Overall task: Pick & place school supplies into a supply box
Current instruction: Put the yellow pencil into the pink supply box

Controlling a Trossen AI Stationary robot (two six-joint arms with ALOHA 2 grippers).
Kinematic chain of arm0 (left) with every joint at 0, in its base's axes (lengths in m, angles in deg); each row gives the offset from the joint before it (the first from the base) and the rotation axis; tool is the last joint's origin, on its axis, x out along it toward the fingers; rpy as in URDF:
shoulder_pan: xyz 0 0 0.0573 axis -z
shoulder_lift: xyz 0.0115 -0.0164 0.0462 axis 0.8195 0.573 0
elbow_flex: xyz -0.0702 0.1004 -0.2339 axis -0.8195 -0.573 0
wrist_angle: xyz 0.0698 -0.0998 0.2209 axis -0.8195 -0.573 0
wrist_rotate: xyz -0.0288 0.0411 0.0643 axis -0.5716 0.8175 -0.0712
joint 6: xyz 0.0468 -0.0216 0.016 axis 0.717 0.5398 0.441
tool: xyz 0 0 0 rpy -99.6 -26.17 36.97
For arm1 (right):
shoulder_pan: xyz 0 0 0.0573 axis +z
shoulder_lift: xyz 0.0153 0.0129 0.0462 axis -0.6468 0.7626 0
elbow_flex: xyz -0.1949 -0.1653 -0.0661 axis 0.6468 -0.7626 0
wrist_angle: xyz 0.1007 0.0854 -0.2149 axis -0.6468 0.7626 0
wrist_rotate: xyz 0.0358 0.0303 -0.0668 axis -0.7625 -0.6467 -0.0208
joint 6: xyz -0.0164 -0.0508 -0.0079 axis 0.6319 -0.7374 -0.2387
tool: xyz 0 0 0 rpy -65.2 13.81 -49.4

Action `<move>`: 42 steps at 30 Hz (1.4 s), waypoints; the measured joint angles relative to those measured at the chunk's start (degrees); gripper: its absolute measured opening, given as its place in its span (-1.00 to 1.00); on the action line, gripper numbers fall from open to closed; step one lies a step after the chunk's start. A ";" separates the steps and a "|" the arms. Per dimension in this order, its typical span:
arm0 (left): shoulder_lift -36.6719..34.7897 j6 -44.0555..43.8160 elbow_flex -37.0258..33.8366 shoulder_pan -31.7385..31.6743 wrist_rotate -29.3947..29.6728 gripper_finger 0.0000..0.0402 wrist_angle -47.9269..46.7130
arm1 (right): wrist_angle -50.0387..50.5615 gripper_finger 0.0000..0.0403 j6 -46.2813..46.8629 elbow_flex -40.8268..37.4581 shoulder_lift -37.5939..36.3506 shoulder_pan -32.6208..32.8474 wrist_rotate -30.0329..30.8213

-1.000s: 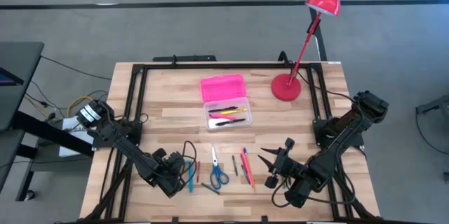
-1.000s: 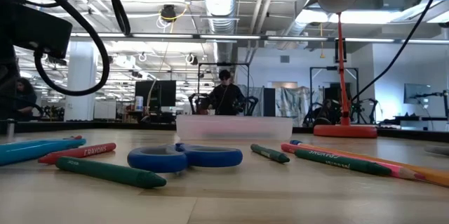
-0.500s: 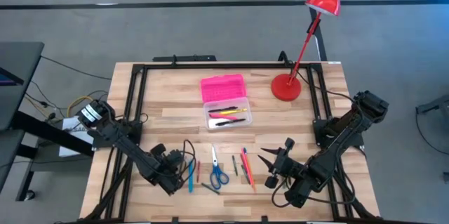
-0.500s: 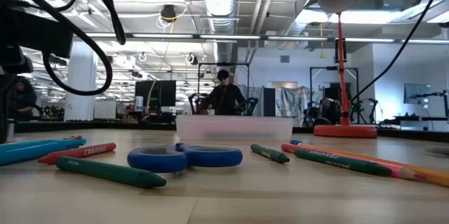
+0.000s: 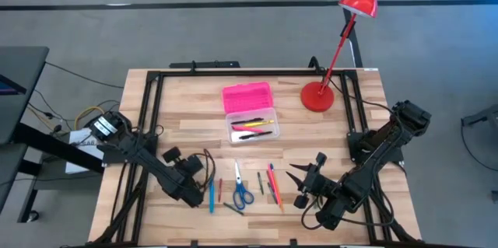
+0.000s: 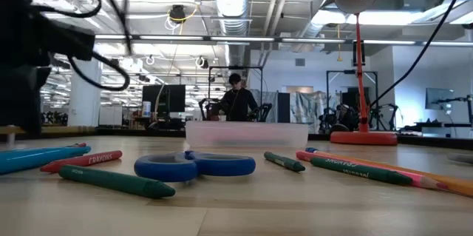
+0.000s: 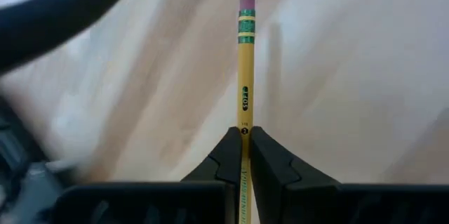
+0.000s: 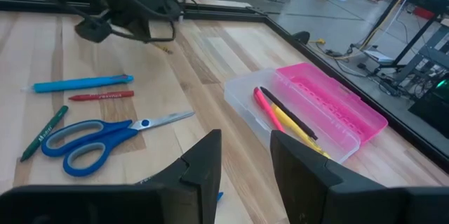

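The left end effector point(image 7: 243, 155) is clenched on a yellow pencil point(image 7: 244, 76), whose pink eraser end projects forward past the fingers, clear of the wooden surface point(image 5: 194, 120). From above, this end effector point(image 5: 191, 166) sits over the front-left part of the surface, just beside the blue pen point(image 5: 211, 194) and the red crayon point(image 5: 219, 190).

The right end effector point(image 5: 300, 178) is released, its two fingers point(image 8: 201, 162) standing apart with nothing between them. It is over the front-right part of the surface, near the pink and orange pencils point(image 5: 273, 185).

The supply box point(image 5: 250, 113) lies at mid-surface with its pink lid point(image 5: 247, 96) folded open toward the far side and its clear base point(image 8: 247, 102) nearer the arms. The base holds a pink, a yellow and two black pieces laid side by side.

Loose supplies lie in a row between the two arms: blue-handled scissors point(image 5: 240, 188), a green crayon point(image 5: 261, 183) and the pens and pencils noted above. In the low view a second green crayon point(image 6: 114, 181) lies in front of the scissors' handles.

A red desk lamp point(image 5: 344, 30) stands at the far right of the surface, well apart from the box. A person point(image 6: 236, 100) is in the room behind.
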 joint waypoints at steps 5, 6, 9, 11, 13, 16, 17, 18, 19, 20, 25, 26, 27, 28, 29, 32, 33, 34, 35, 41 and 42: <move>-0.02 4.90 1.68 -3.58 3.35 -0.97 -1.41 | 0.09 -0.42 0.00 0.00 0.00 -0.01 0.00; -0.04 6.20 1.95 -4.40 4.05 -0.97 -1.81 | 0.12 -0.42 0.00 0.00 0.00 0.00 -0.01; -0.07 10.27 3.15 -7.24 6.87 -0.97 -1.72 | 0.19 -0.42 0.00 0.00 0.00 -0.01 -0.02; -0.10 13.23 4.28 -9.50 9.70 -0.97 -1.44 | 0.19 -0.42 0.00 0.00 0.00 -0.01 0.00; -0.11 16.98 5.58 -12.03 12.41 -0.97 -1.01 | 0.19 -0.42 0.00 0.00 0.00 0.01 0.00; -0.15 24.76 7.98 -16.29 15.90 -0.97 2.48 | 0.19 -0.42 -0.02 0.00 0.00 0.01 -0.01; -0.15 27.79 8.92 -17.72 16.83 -0.97 4.04 | 0.19 -0.42 -0.02 0.00 0.00 0.00 0.00; -0.17 31.04 9.78 -19.18 17.69 -0.97 5.97 | 0.19 -0.42 -0.02 0.00 0.00 -0.01 0.00; -0.20 34.55 10.59 -20.65 18.18 -0.97 8.49 | 0.19 -0.42 -0.02 0.00 0.00 -0.01 0.00; -0.20 38.29 11.30 -22.08 18.31 -0.97 11.57 | 0.21 -0.42 -0.03 0.00 0.00 -0.01 0.00; -0.22 56.05 12.99 -28.81 15.96 -0.97 31.77 | 0.27 -0.42 -0.04 0.00 0.00 -0.01 0.00; -0.22 58.81 12.99 -29.98 14.93 -0.97 35.74 | 0.38 -0.42 -0.04 0.00 0.00 -0.01 0.00; -0.22 61.21 12.99 -31.15 13.88 -0.97 39.48 | 0.49 -0.42 -0.04 0.00 0.00 -0.01 0.00; -0.22 63.16 12.99 -32.20 12.82 -0.97 43.03 | 0.51 -0.42 -0.04 0.00 0.00 -0.01 0.00; -0.22 64.78 12.99 -33.22 11.78 -0.97 46.33 | 0.51 -0.42 -0.04 0.00 0.00 -0.01 0.00; -0.22 67.46 12.99 -36.03 8.90 -0.97 53.21 | 0.59 -0.42 -0.04 0.00 0.00 -0.01 0.00; -0.22 67.67 12.99 -36.87 8.23 -0.97 54.78 | 0.60 -0.42 -0.04 0.00 0.00 -0.01 0.00; -0.22 67.75 12.99 -37.67 7.63 -0.97 55.89 | 0.60 -0.42 -0.04 0.00 0.00 -0.01 0.00; -0.22 67.68 12.99 -38.48 6.90 -0.97 56.63 | 0.60 -0.42 -0.04 0.00 0.00 -0.01 0.00; 1.53 61.82 12.95 -42.30 3.17 -0.97 55.90 | 0.66 -0.42 -0.04 0.00 0.02 -0.01 0.00; 2.40 61.20 13.07 -42.64 2.33 -0.97 57.11 | 0.60 -0.42 -0.04 -0.10 0.01 0.00 0.01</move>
